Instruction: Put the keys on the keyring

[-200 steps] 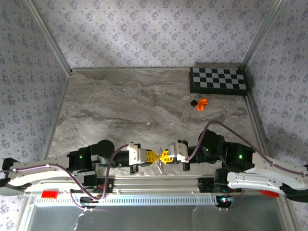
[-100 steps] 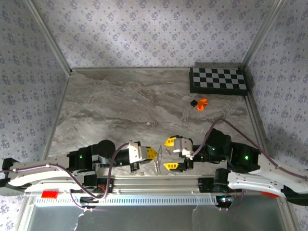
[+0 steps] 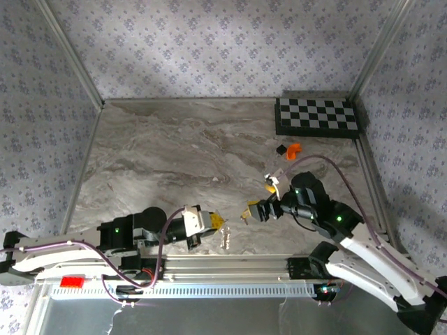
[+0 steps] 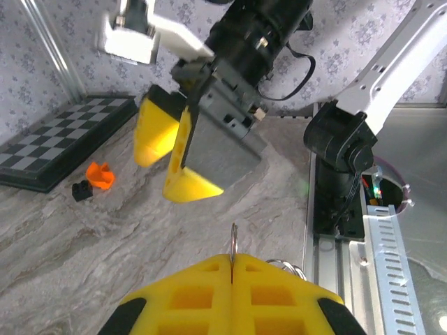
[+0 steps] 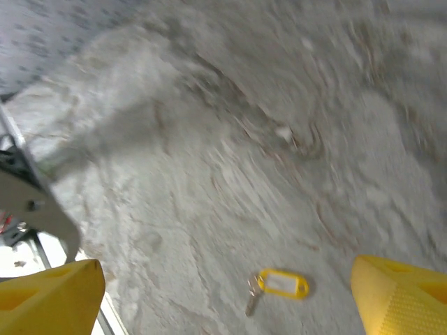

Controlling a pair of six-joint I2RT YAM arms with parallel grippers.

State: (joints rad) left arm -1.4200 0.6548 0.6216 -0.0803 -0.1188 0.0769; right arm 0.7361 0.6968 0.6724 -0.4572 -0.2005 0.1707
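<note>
My left gripper (image 3: 215, 222) is high over the near edge of the table, its yellow pads (image 4: 202, 293) shut on the keyring (image 4: 232, 239), a thin silver loop standing edge-on. More silvery loops (image 4: 286, 265) hang beside the pads, and the ring (image 3: 225, 238) glints just right of the gripper. My right gripper (image 3: 258, 199) hovers open above the table to the right, nothing between its fingers (image 5: 49, 303). Below it a key with a yellow head (image 5: 281, 285) and silvery blade lies flat on the marble.
A small orange piece (image 3: 293, 149) and a black piece (image 3: 281, 149) lie at the back right, in front of a checkerboard (image 3: 318, 116). A metal rail (image 3: 230, 265) runs along the near edge. Wallpapered walls (image 3: 223, 42) enclose the table.
My right gripper has opened, let go at the left gripper's tips and swung down and back to the right. The left gripper has stayed shut on the keyring, shifting slightly.
</note>
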